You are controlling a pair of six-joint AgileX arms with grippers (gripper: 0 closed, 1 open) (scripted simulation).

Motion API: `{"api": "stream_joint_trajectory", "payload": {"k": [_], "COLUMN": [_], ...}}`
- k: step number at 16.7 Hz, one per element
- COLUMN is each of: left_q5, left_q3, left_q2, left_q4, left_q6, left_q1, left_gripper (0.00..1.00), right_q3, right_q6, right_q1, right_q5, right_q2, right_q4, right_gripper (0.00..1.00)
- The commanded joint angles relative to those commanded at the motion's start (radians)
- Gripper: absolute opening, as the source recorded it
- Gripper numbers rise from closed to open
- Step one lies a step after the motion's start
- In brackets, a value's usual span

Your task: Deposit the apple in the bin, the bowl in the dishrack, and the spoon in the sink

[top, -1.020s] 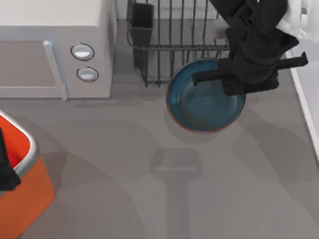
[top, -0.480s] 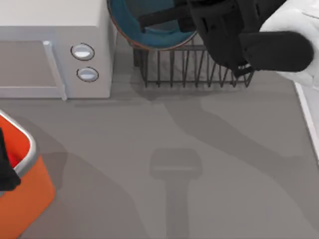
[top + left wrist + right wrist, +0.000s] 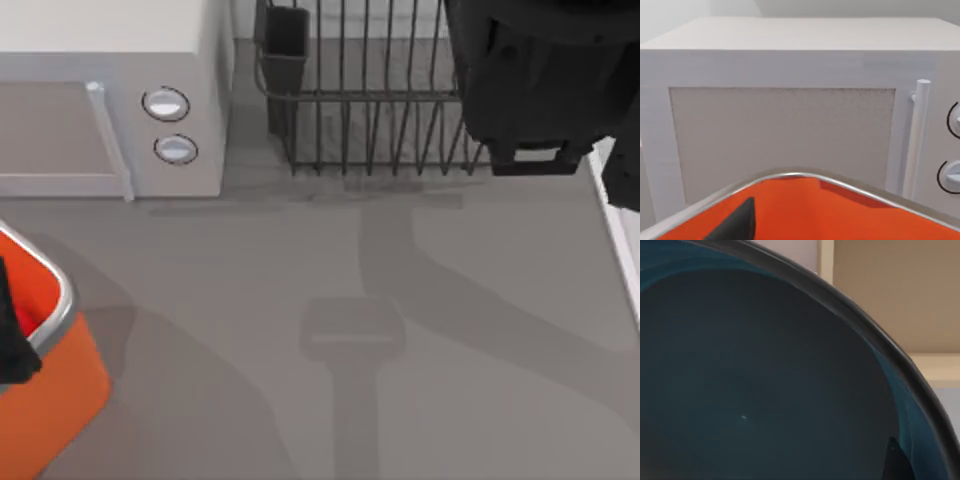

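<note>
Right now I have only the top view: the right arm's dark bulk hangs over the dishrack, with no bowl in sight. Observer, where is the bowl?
Observer: The right wrist view has the bowl close against its camera, its blue inside facing it.
Operator: Is it gripped?
Observer: A dark fingertip lies against the bowl's inner wall near the rim, so it looks gripped.
Operator: And the other side?
Observer: The left arm sits parked at the bin; its wrist view looks over the silver rim at the microwave door.
</note>
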Motion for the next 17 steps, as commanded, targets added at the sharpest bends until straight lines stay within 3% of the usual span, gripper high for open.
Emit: {"api": "stream_joint_trajectory", "payload": {"k": [8,17], "left_q5": [0.000,0.000], "left_q3": [0.000,0.000], "left_q2": [0.000,0.000], "left_q4": [0.000,0.000], "left_q6": [0.000,0.000], "left_q1": [0.000,0.000], "left_gripper": [1.00,1.00], "right_q3": [0.000,-0.079], "right_q6": [0.001,-0.013], "right_q1": [-0.043,-0.324], "right_q5": [-0.043,-0.317], "right_q2": [0.070,0.507], "right_q4": [0.067,0.612], "right_gripper": [0.00,0.00]}}
